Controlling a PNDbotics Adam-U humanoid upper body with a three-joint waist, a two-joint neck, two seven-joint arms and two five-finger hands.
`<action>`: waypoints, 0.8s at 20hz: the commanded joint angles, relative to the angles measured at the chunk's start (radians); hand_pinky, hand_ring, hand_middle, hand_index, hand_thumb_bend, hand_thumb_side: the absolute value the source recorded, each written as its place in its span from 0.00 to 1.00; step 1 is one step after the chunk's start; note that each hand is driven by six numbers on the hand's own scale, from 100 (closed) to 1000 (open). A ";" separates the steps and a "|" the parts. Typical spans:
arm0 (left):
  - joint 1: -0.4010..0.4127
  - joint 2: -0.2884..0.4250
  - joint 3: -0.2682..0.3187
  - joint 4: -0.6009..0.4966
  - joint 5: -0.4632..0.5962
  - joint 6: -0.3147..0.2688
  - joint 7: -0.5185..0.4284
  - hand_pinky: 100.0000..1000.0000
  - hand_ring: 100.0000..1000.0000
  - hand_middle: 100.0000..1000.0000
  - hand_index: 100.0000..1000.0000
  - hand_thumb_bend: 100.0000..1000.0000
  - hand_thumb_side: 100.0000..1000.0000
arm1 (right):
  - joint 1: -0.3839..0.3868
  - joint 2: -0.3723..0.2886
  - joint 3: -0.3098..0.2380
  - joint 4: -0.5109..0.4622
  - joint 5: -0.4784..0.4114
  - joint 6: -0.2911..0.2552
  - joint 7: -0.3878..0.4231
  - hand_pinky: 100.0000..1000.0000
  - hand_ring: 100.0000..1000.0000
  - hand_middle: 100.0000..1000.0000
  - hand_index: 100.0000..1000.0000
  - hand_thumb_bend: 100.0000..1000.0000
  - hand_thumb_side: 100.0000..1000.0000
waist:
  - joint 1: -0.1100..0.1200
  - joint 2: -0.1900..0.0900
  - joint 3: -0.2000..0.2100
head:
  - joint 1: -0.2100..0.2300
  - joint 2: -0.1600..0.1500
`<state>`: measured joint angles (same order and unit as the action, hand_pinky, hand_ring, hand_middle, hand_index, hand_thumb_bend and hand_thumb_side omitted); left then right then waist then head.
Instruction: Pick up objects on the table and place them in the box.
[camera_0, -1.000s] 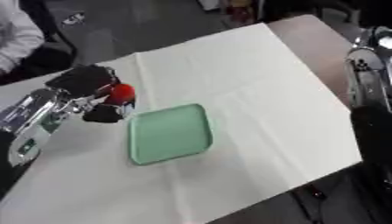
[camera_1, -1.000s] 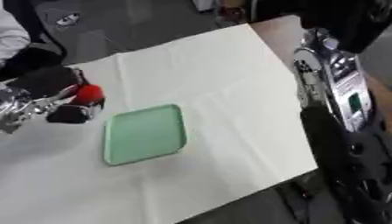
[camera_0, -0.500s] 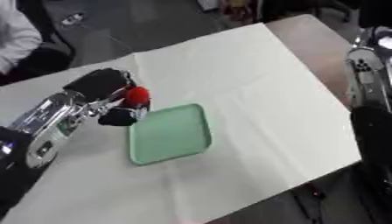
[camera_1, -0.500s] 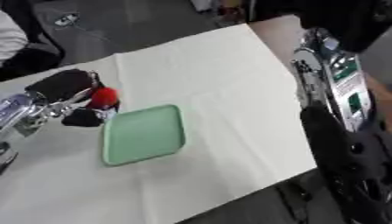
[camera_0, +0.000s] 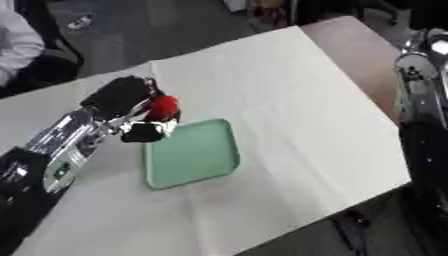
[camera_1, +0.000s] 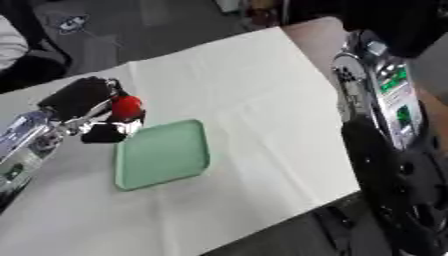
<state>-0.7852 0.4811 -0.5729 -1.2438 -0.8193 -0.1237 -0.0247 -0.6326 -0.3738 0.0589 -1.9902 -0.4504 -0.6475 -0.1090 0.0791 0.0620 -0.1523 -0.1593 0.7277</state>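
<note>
A small red object (camera_0: 164, 106), round and no more than a colour and a shape to us, sits in the curled fingers of our left hand (camera_0: 131, 102), right at the upper left corner of the green tray (camera_0: 192, 152); it is held higher than the tray's rim and does not touch it. In the left eye view our left arm (camera_0: 61, 150) comes in from the lower left across the white cloth (camera_0: 289, 100) that covers the table, and the tray lies flat on that cloth with nothing in it. Nothing stands between the hand and the tray. Beyond the cloth's far right corner bare brown tabletop (camera_0: 359, 45) shows, and at the right edge we see only a silver and black stretch of our right arm (camera_0: 420, 100). A person's white sleeve shows at the upper left edge, away from the work. In the right eye view the same hold shows from a little further right, and much more of the right arm (camera_1: 385, 105) is in the picture, with green patches on its casing; the right hand itself shows in neither view. A second ago our left hand held the red object a little further left, already close to the tray's corner; it has since carried it only a little way.
</note>
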 joint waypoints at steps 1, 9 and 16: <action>-0.026 0.003 0.012 0.016 0.016 -0.010 0.009 0.00 0.00 0.22 0.56 0.00 0.74 | -0.024 -0.002 -0.004 -0.010 -0.003 0.000 -0.010 0.47 0.46 0.39 0.40 0.03 0.39 | -0.003 -0.010 -0.003 | -0.001 -0.002; -0.029 0.000 0.010 0.043 0.030 -0.047 -0.014 0.44 0.67 0.78 0.83 0.17 1.00 | -0.026 0.001 -0.004 -0.010 -0.004 0.000 -0.036 0.46 0.46 0.39 0.40 0.02 0.41 | 0.000 -0.011 -0.007 | -0.005 0.001; -0.029 -0.001 0.009 0.050 0.036 -0.074 -0.040 0.62 0.82 0.91 0.91 0.40 1.00 | -0.027 0.000 -0.002 -0.010 -0.002 0.001 -0.042 0.46 0.46 0.39 0.40 0.02 0.41 | 0.001 -0.011 -0.007 | -0.006 0.001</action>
<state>-0.7861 0.4710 -0.5730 -1.1860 -0.7884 -0.1911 -0.0616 -0.6402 -0.3685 0.0589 -1.9902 -0.4535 -0.6477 -0.1469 0.0835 0.0620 -0.1581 -0.1593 0.7277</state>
